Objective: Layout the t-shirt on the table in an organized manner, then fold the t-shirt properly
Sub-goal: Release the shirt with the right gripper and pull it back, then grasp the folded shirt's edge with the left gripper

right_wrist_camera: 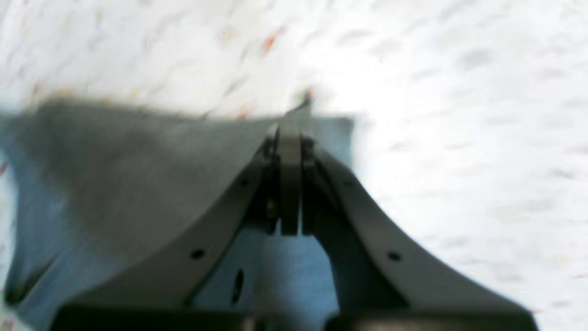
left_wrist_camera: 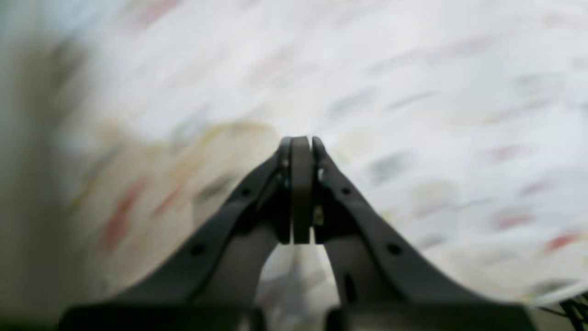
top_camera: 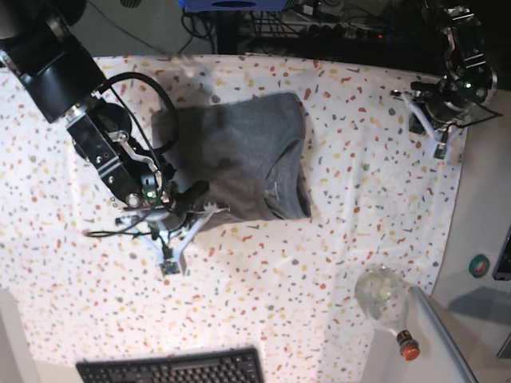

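Grey t-shirt (top_camera: 239,155) lies folded on speckled table (top_camera: 359,239).

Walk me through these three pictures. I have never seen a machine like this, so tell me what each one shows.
This is a robot with two arms. The base view looks down on a table under a speckled cloth. A grey t-shirt lies on it, partly folded. A clear bottle and a black keyboard sit near the edge.

The other two pictures come from cameras on the wrists, both blurred. The right tool is shut, holding nothing, above the shirt's edge. The left tool is shut too, holding nothing, with only cloth showing beyond it; in the base view, that arm is moving at the table's far corner.
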